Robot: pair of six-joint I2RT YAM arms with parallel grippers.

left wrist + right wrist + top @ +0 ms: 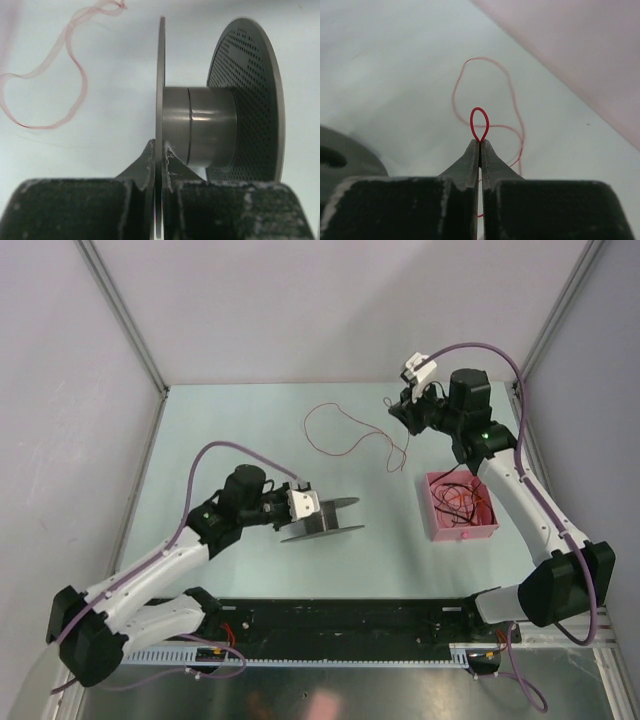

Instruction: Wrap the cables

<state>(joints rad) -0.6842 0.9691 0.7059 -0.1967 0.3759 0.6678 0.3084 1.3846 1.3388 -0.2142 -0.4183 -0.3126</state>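
My left gripper (318, 508) is shut on one flange of the black spool (325, 517) and holds it on its side at the table's middle; in the left wrist view the jaws pinch the thin flange (160, 100) beside the grey core (200, 127). My right gripper (392, 408) at the back right is shut on a thin red cable (345, 430), whose small loop (479, 122) sticks out past the fingertips. The rest of that cable curls loosely on the table to the left. It also shows in the left wrist view (60, 65).
A pink box (460, 506) with several more tangled red and dark cables stands at the right, under my right arm. Grey walls close in the table at the back and both sides.
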